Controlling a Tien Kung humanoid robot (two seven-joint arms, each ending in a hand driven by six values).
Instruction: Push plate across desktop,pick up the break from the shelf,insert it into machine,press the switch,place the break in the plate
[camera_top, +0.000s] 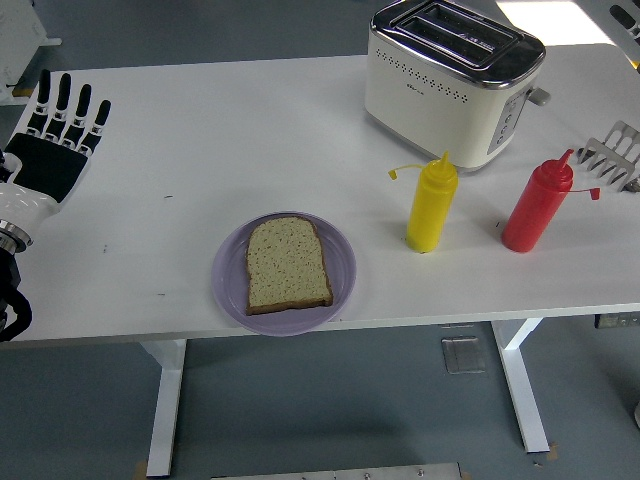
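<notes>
A slice of bread (287, 264) lies flat on a pale purple plate (342, 262) near the table's front edge. The cream and chrome toaster (450, 80) stands at the back right with both slots empty, its lever (540, 97) on the right side. A metal rack (617, 155) shows at the right edge. My left hand (50, 145) hovers over the table's left edge, palm up, fingers straight and spread, holding nothing, well left of the plate. The right hand's fingertips show at the top right corner.
A yellow squeeze bottle (431, 204) and a red squeeze bottle (537, 205) stand upright between the plate and the toaster. The white table (200, 130) runs the picture's full width.
</notes>
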